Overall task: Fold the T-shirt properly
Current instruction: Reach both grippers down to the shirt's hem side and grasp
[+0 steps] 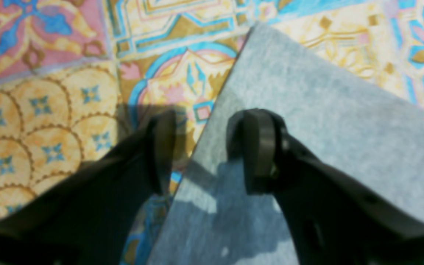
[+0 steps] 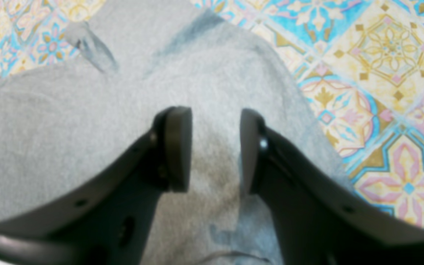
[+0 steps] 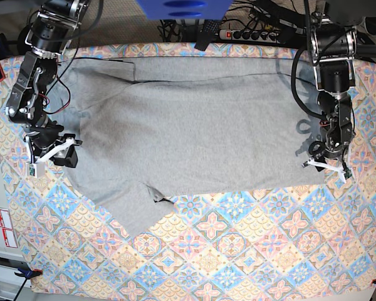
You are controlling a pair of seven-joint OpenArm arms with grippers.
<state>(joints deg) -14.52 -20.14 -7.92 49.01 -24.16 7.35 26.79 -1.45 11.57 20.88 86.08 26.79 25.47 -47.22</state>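
The tablecloth (image 3: 238,251) covers the whole work surface, its diamond pattern bare across the 6 o'clock half of the base view.

The T-shirt (image 3: 194,138) lies spread flat over the 12 o'clock half, running from 9 to 3 o'clock. It appears laid out full width so both arms can reach an end. One sleeve points toward 7 o'clock and ends in a corner on the cloth. A small crease sits on the 6 o'clock hem, near that sleeve. No lettering shows, so the printed side is judged to be face down.

The right gripper (image 2: 215,147) hangs at 9 o'clock in the base view, over the sleeve end. Its jaws are spread with grey fabric showing between them, nothing pinched. A fold ridge and a small tab of fabric lie toward 11 o'clock in its wrist view.

The left gripper (image 1: 201,151) hangs at 3 o'clock, over the hem corner. Its jaws are spread and straddle the straight shirt edge: one finger over the fabric, the other over the cloth. Nothing is held. This placement is judged to be a set-up for taking that edge.

Room: the 6 o'clock half is open for a fold. At 12 o'clock the shirt edge lies close to cables and a power strip (image 3: 250,34), leaving little margin.
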